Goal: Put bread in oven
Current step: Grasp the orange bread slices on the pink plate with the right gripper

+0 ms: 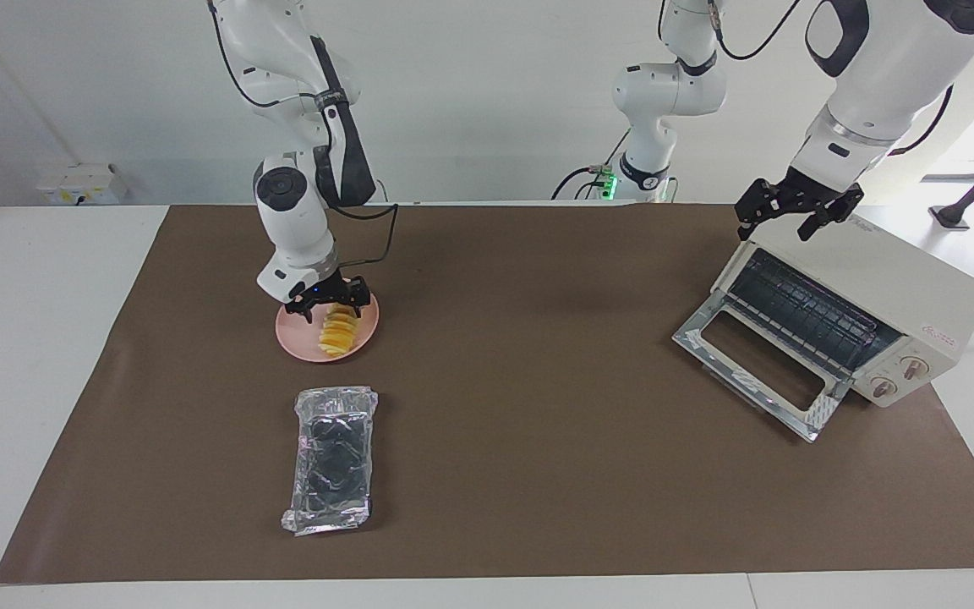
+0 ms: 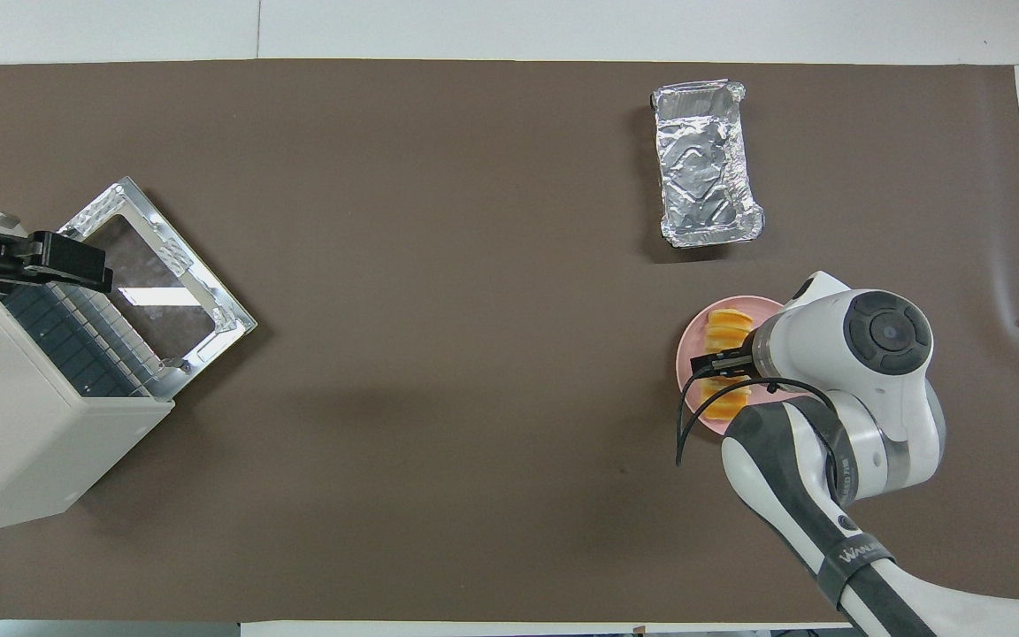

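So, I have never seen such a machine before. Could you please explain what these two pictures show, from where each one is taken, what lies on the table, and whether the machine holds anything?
These are two robot arms at a table, each ending in a two-finger gripper. One picture is taken from across the table and faces the robots. The other looks down from above their own end.

On the brown mat stand a cream-white oven with its door dropped open, a pink plate with the bread on it, and a foil tray, which lies farther from the robots than the plate.

The right gripper is open, low over the bread. I cannot tell whether it touches the bread. The left gripper is open above the top front edge of the oven. Neither one holds anything.
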{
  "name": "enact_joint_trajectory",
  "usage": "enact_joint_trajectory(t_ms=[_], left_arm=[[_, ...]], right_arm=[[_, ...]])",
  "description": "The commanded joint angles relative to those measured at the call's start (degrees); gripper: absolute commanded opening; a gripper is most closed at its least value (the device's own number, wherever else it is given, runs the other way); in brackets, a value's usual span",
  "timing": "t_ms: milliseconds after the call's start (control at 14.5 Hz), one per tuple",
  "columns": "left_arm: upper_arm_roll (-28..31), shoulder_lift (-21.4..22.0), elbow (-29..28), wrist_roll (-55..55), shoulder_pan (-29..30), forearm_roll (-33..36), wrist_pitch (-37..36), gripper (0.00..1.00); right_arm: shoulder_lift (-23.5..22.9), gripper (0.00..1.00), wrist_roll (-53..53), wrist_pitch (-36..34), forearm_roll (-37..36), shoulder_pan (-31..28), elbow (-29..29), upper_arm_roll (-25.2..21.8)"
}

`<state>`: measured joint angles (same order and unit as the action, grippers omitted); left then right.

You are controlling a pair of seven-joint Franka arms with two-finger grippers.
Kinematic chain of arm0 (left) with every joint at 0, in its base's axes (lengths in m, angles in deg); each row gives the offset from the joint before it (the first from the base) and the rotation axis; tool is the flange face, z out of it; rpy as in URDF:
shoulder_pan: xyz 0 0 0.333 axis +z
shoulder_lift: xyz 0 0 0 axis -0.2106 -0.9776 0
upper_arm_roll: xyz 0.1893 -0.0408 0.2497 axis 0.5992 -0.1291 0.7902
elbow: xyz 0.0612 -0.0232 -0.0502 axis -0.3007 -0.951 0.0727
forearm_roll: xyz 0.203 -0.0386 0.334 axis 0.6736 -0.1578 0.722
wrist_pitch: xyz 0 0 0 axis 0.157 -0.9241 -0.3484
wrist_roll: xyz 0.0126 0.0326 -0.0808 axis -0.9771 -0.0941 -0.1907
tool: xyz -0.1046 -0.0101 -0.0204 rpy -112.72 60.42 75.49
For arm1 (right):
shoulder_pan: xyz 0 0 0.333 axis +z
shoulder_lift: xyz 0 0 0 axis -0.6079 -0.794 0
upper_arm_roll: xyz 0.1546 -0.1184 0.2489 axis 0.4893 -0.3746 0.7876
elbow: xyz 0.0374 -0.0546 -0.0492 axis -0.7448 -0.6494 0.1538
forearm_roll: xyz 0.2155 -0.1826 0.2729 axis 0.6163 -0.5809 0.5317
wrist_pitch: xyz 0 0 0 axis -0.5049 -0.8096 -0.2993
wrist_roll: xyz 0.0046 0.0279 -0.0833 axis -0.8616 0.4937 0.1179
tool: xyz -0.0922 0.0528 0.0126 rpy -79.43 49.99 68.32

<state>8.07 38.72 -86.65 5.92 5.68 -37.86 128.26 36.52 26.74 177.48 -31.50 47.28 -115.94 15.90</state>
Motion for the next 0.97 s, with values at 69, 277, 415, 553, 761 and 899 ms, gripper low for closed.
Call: enact_joint_trajectory(t_ms=[69,277,415,553,761,899], left_arm=[[0.2,1.8,-1.8,0.5,-0.1,0.2,-0.2,1.00],[0.2,1.8,-1.8,0.5,-0.1,0.2,-0.2,1.00],[0.2,1.8,-1.8,0.5,-0.1,0.2,-0.2,1.00],[0.1,1.8,-1.8,0.5,-0.1,0.2,-0.2,1.00],[0.2,1.8,-1.8,0.5,-0.1,0.2,-0.2,1.00],[0.2,1.8,-1.8,0.5,-0.1,0.2,-0.2,1.00]], right_arm=[[-0.2,1.00,-1.0,1.6,0.3,0.3,-0.7,0.0],[-0.2,0.77,-1.0,2.1,0.3,0.3,-0.8,0.0],[-0.9,0.54,-1.1,3.4,0.3,0.3,-0.9,0.0],[-1.9,0.27,-0.7,5.9,0.3,1.5,-1.4,0.0],[-2.1,0.00,-0.4,5.8,0.3,1.8,-1.0,0.0],[-2.3,0.00,-0.6,5.4,0.3,1.8,-0.4,0.0]])
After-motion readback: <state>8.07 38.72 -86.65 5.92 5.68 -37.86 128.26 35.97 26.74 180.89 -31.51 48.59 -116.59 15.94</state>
